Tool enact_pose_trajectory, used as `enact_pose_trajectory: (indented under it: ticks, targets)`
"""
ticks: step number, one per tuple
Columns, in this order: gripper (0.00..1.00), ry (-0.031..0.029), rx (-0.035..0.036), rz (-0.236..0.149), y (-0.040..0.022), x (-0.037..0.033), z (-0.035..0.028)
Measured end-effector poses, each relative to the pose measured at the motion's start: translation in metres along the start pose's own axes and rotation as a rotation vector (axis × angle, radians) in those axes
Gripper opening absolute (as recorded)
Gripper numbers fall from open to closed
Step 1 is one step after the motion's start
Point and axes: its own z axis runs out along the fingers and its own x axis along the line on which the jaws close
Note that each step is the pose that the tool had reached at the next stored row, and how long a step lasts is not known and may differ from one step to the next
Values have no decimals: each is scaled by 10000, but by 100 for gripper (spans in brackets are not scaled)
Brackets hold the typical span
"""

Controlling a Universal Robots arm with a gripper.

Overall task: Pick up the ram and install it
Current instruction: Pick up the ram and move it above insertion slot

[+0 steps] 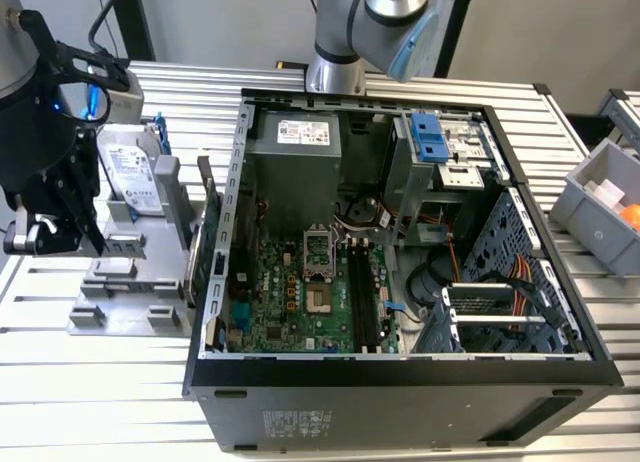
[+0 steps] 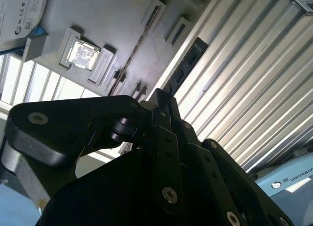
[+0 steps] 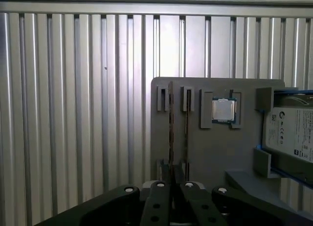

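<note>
Ribbed metal table (image 3: pixel 73 113) lies under you. The ram (image 3: pixel 187 133) stands on edge in a slot of the gray holder (image 3: pixel 210 152), near the chip (image 3: pixel 224 110). Your claw (image 3: pixel 174 182) hangs close by it, clenched.

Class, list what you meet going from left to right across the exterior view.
gripper → hard drive → ram → open computer case → grey bin
</note>
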Motion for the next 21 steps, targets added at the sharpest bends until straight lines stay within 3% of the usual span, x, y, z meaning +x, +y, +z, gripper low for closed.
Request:
enact_pose_trajectory:
  ticks: [21]
  targets:
    - [0,0,0,0,1,-6,-155]
